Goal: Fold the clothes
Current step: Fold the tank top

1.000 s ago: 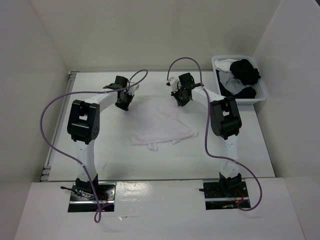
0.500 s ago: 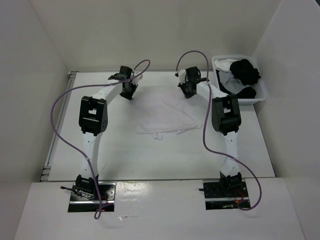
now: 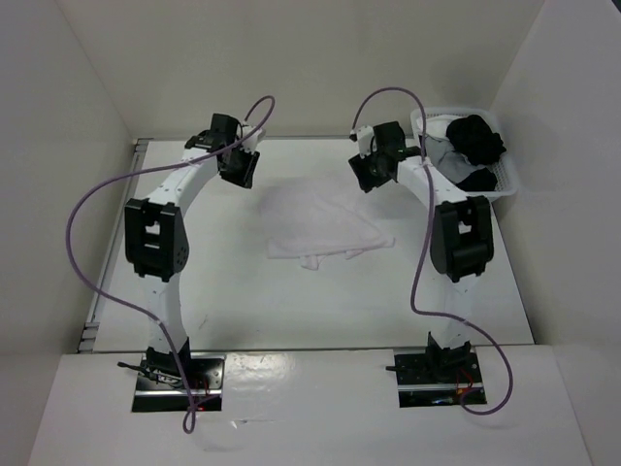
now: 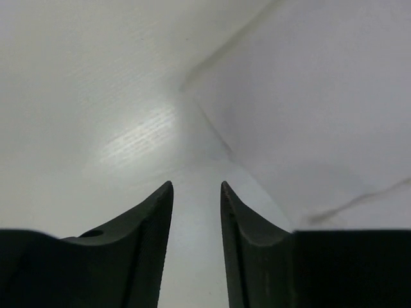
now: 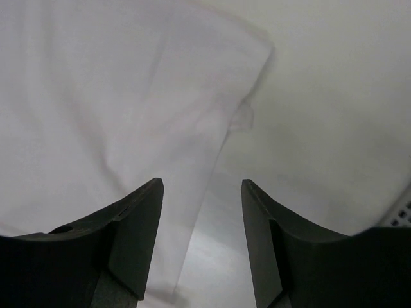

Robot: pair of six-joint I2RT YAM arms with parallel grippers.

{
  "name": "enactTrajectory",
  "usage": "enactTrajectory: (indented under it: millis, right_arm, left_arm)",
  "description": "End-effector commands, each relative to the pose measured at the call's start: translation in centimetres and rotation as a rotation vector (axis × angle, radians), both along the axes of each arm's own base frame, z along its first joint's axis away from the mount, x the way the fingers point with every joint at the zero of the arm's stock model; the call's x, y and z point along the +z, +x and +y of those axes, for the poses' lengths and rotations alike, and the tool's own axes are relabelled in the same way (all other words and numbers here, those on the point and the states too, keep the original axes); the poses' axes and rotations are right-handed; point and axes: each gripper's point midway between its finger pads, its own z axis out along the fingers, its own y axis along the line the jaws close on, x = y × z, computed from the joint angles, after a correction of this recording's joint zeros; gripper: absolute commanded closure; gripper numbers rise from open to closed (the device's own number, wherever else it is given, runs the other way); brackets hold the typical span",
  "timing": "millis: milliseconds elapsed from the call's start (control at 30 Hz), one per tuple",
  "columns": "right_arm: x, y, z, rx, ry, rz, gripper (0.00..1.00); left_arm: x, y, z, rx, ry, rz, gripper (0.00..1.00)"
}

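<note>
Clothes [image 3: 325,225] lie in a flattened, loosely folded heap mid-table, toward the far edge, small flaps sticking out along the near hem. Left gripper [image 3: 241,177] hangs just off the heap's far-left corner; jaws slightly parted, nothing between them in the wrist view [image 4: 196,186]. Right gripper [image 3: 367,177] hangs off the far-right corner, jaws wider apart and empty [image 5: 202,183]; the cloth's edge [image 5: 96,128] runs under it, bare table [image 3: 243,291] alongside. Basket [image 3: 506,190] sits in the far-right corner of the table with dark and white garments inside.
</note>
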Motion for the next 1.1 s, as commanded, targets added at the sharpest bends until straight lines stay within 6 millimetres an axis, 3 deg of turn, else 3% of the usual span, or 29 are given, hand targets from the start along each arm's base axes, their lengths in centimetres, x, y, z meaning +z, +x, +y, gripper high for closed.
enactTrajectory:
  millis: [0, 33, 100, 133, 167, 200, 233, 267, 300, 367, 400, 433, 467, 600, 700, 1067]
  right_arm:
    - [10.5, -2.6, 0.6, 0.033, 0.077, -0.174, 0.39]
    - [11.9, -4.4, 0.1, 0.043, 0.072, -0.192, 0.39]
    - [12.5, -6.8, -0.4, 0.071, 0.055, -0.185, 0.39]
    - [11.2, -8.4, -0.9, 0.079, 0.04, -0.151, 0.39]
    - [12.7, -9.7, -1.6, 0.085, 0.02, -0.189, 0.38]
    - [12.7, -10.6, -2.1, 0.085, 0.006, -0.194, 0.38]
    - [10.9, -12.3, -2.5, 0.086, -0.003, -0.152, 0.38]
    - [12.0, -13.5, -3.1, 0.089, -0.015, -0.182, 0.38]
    - [10.4, -14.9, -3.4, 0.09, -0.022, -0.15, 0.38]
    - [11.1, -16.5, -4.2, 0.08, -0.017, -0.178, 0.38]
    - [10.0, -17.5, -4.5, 0.065, -0.02, -0.155, 0.38]
    - [10.8, -18.3, -4.7, 0.057, -0.007, -0.184, 0.38]
    - [10.3, -18.9, -4.8, 0.04, 0.009, -0.179, 0.38]
    - [11.2, -20.3, -5.1, 0.023, 0.038, -0.222, 0.38]
    - [10.6, -20.6, -5.2, 0.023, 0.036, -0.212, 0.38]
    - [10.2, -20.8, -5.4, 0.014, 0.046, -0.199, 0.38]
  left_arm:
    - [4.8, -6.4, -3.3, -0.143, -0.083, -0.017, 0.56]
    - [6.5, -8.0, -3.8, -0.175, -0.092, -0.052, 0.54]
    - [5.5, -11.0, -4.3, -0.236, -0.09, -0.018, 0.54]
    - [6.0, -12.5, -4.6, -0.262, -0.098, -0.025, 0.54]
    - [4.0, -14.5, -4.6, -0.275, -0.112, 0.034, 0.54]
    - [3.5, -15.1, -4.5, -0.293, -0.116, 0.039, 0.54]
    - [3.1, -15.9, -4.5, -0.298, -0.124, 0.054, 0.55]
    - [2.5, -16.5, -4.5, -0.316, -0.127, 0.063, 0.55]
    - [2.3, -16.9, -4.9, -0.338, -0.147, 0.073, 0.56]
    - [1.3, -17.2, -5.6, -0.37, -0.159, 0.1, 0.56]
    - [0.3, -17.2, -5.5, -0.376, -0.152, 0.125, 0.56]
    - [-0.3, -17.2, -5.5, -0.375, -0.15, 0.14, 0.56]
    - [-1.5, -17.3, -5.5, -0.372, -0.147, 0.173, 0.58]
    - [-2.5, -16.5, -6.6, -0.381, -0.19, 0.205, 0.59]
    - [-3.3, -15.9, -7.5, -0.377, -0.213, 0.241, 0.59]
    - [-5.0, -15.2, -8.5, -0.349, -0.252, 0.32, 0.61]
